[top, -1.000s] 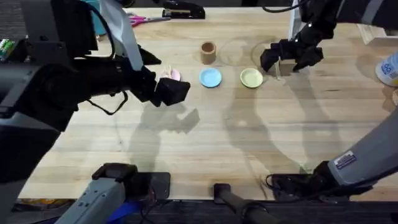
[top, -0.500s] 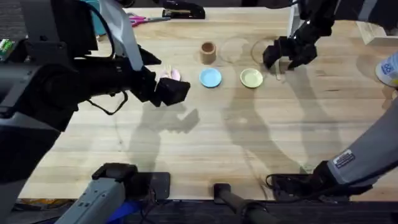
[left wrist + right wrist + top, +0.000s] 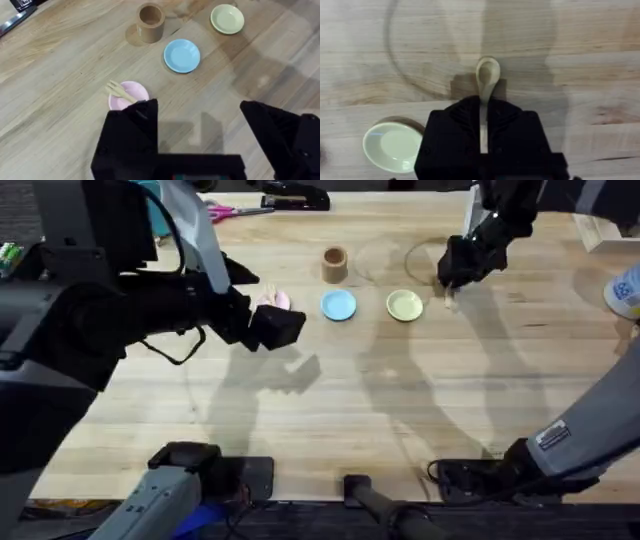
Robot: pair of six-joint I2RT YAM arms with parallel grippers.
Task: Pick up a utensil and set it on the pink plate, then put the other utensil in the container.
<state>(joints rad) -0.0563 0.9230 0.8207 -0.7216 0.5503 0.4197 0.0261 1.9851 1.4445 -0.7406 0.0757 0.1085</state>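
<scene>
While the fork (image 3: 118,90) already lies across the pink plate (image 3: 129,96), the table (image 3: 330,400) carries the brown container (image 3: 334,264) toward its far edge, left of the right gripper (image 3: 458,272). That gripper pinches the spoon (image 3: 485,80) by its handle, bowl pointing away. The left gripper (image 3: 200,130) hangs spread, nearer the plate.
</scene>
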